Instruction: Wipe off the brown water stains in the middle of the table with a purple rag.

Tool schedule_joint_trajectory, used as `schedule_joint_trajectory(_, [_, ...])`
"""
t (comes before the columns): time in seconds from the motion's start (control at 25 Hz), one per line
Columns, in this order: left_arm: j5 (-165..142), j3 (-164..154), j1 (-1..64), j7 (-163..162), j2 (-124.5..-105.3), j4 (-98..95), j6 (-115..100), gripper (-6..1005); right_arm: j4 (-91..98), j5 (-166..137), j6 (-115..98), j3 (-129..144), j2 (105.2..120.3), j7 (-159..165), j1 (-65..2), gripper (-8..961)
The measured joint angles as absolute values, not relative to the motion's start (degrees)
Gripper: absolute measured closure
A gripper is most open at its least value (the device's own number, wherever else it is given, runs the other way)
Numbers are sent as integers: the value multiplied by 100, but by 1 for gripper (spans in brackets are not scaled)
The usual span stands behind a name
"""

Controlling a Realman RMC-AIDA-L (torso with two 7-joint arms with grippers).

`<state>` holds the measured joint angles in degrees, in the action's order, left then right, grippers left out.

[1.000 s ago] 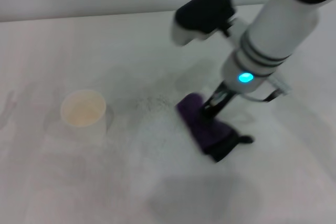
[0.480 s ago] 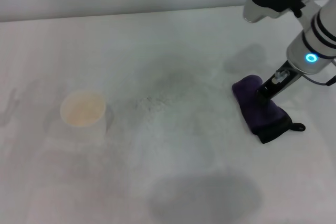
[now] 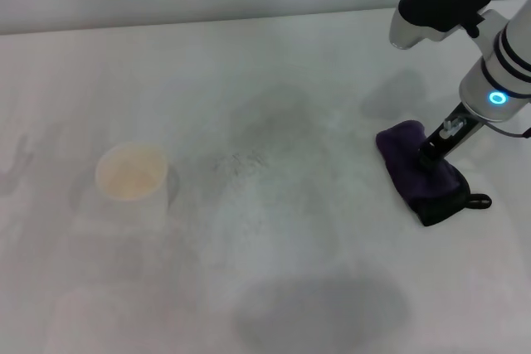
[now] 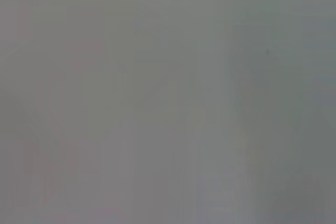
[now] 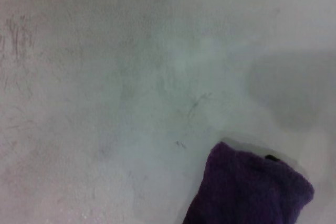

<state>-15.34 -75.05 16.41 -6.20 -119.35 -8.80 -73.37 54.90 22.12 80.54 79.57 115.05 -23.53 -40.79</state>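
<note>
The small folded dark-purple rag (image 3: 419,172), black along one edge and ending in a little black loop, lies flat on the wide white matte surface (image 3: 274,55) at its right side, well apart from the middle. The right gripper (image 3: 431,155) presses down onto the cloth from above; the jaws are sunk in the fabric and look clenched on it, though how firmly I cannot tell. The right wrist view shows the rag's rounded purple end (image 5: 247,190) against bare white surface.

No light-brown blotch shows anywhere in the middle of the surface; only faint grey speckled smudges (image 3: 241,162) and a pale grey shading remain there. Judging by that, the wiping itself appears done, and what is left is at most setting the rag down and letting go.

A small translucent cream plastic cup (image 3: 131,176) stands upright at the left side, well apart from the rag. The left gripper is out of sight, and its wrist view shows only blank grey.

No brand, label or writing can be read on anything.
</note>
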Motion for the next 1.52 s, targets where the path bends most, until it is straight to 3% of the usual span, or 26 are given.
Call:
schedule_joint_trajectory(0.28, [-1378, -7497, 1728, -619, -11932, -827, -7310, 120, 5557, 2230, 8117, 7259, 11499, -2691, -4049, 792])
schedule_joint_trajectory(0.48, [-1374, -7496, 1751, -613, -11926, -839, -7313, 120, 5838, 2207, 8205, 6764, 11464, -2922, -3955, 569])
schedule_joint_trajectory(0.92, [-1154, -7497, 1802, -623, -11932, -808, -7311, 120, 6139, 2590, 7676, 4958, 11494, -4120, -3545, 569])
schedule_joint_trajectory(1.52, [-280, -7528, 1956, -653, -11969, -557, -7195, 119, 5137, 5988, 5343, 3861, 11461, -7012, -2620, 569])
